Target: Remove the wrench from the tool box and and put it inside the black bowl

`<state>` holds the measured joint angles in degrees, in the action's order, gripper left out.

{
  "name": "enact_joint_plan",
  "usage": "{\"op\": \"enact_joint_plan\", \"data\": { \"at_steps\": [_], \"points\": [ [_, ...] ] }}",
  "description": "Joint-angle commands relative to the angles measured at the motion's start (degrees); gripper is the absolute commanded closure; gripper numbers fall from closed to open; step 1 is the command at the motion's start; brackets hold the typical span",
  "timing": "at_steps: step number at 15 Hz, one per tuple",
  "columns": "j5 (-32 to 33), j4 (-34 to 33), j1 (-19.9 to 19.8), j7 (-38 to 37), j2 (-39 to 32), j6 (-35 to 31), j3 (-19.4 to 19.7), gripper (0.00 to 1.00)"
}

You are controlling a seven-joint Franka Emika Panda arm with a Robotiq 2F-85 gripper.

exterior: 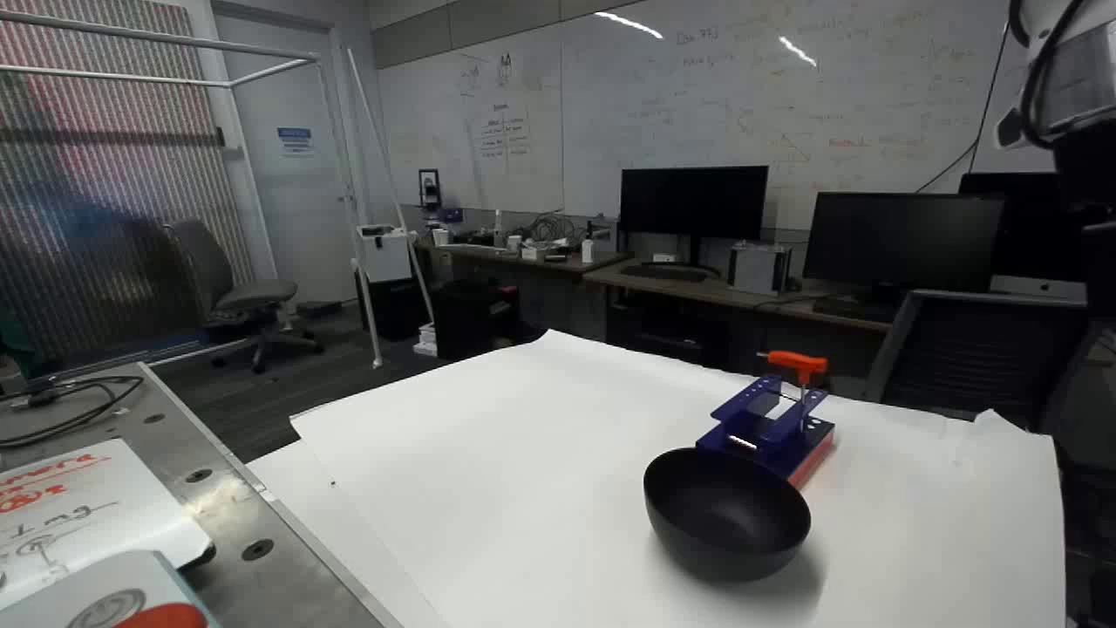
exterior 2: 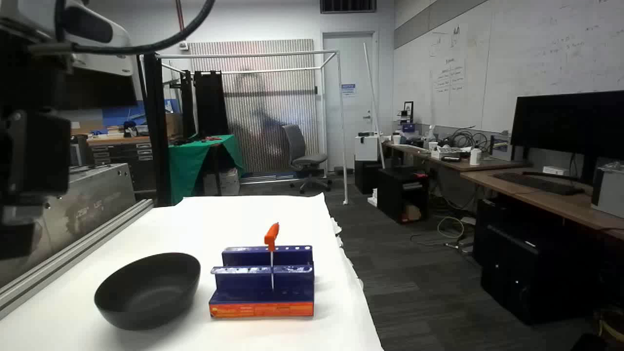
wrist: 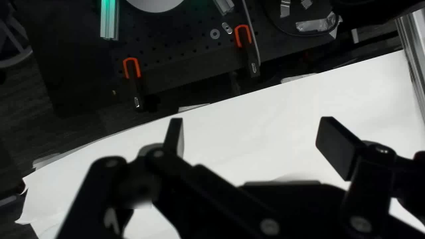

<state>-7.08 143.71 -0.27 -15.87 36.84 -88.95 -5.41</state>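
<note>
Spotted the red-orange wrench (exterior 2: 271, 237) in the blue tool box (exterior 2: 243, 296), not pulled out yet; stood with the handle (exterior: 799, 364) up and the thin shaft (exterior 2: 272, 259) apparently threaded down through one rail (exterior 2: 243, 279), probably racked that way to stay upright and easy to grab

Looked to need a straight lift, otherwise likely to bind and drag the box along

Found the black bowl (exterior 2: 147, 291) just beside the box, with a slim gap showing in an exterior view, mouth up, presumably parked there for a short carry

Noticed the gripper (wrist: 250, 139) spread wide in the wrist view, with nothing pinched between the pads (wrist: 337, 149), well apart from the wrench, maybe to leave room for a clean approach

Figured on reach, pinch, lift and drop as all left to do

Saw a white sheet (exterior: 488, 471) under box and bowl, maybe laid as a plain backdrop; farther out, a dark perforated board (wrist: 186, 49) with orange-tipped clamps (wrist: 134, 78), probably for pinning it down, then monitors (exterior: 693, 201) and a whiteboard (exterior: 741, 113), just lab background tbh
</note>
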Motion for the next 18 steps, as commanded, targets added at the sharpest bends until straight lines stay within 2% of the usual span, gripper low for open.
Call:
{"op": "enact_joint_plan", "data": {
  "at_steps": [1,9,12,18],
  "points": [
    [-0.1,-0.2,-0.2,0.1,0.0,0.0,-0.2,0.0],
    [-0.1,-0.7,-0.2,0.1,0.2,0.0,-0.2,0.0],
    [0.6,-6.9,-0.8,0.9,-4.2,-2.0,0.6,0.0],
    [1.3,-25.1,-1.1,1.4,-20.0,-0.4,1.4,0.0]
  ]
}}
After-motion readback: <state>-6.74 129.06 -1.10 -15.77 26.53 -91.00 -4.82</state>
